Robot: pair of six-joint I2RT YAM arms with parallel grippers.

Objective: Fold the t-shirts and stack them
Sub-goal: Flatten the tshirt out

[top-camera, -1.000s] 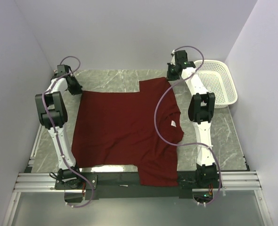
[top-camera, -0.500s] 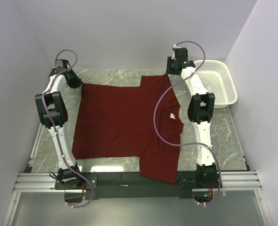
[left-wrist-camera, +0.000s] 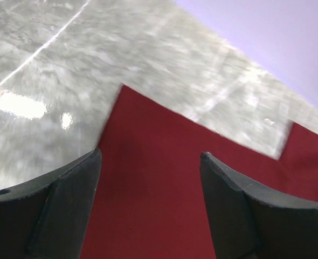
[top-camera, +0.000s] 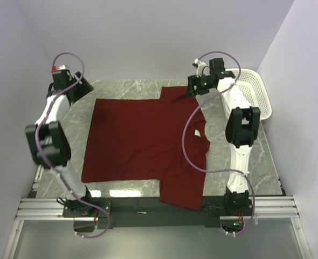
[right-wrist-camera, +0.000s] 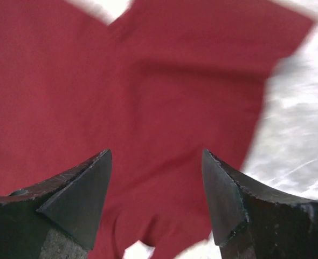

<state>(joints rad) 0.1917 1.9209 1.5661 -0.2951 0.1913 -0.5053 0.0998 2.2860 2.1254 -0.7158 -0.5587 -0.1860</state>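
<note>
So the shirt (top-camera: 143,140) is laid out flat on the table (top-camera: 126,89), collar and white label (top-camera: 198,133) pointing right, hem to the left. Both claws are up at its far edge. The left claw (left-wrist-camera: 151,156) hangs above the far hem corner, fingers spread wide with nothing in them. The right claw (right-wrist-camera: 156,154) is over the far sleeve (top-camera: 175,94), also wide open and empty. My read is that this is the setup for the first fold, grabbing the far edge and bringing it toward the near one. To do it well I'd drop each claw straight down and bite a bit inside the edge, so both layers get caught and not just the top one. Then lift only enough to clear the cloth and carry both sides over together so the crease comes out straight. The left one looks lined up on its corner already (the wrist view is blurry, so don't quote me on exact alignment). Stuff to watch: the right arm's purple cable (top-camera: 186,145) loops over the collar end of the shirt, and I can't tell if it touches, but it could drag the fabric. The shirt's near sleeve runs off the marble onto the dark rail (top-camera: 137,208). The basket (top-camera: 264,94) sits off right of the shirt, well apart, no issue.
</note>
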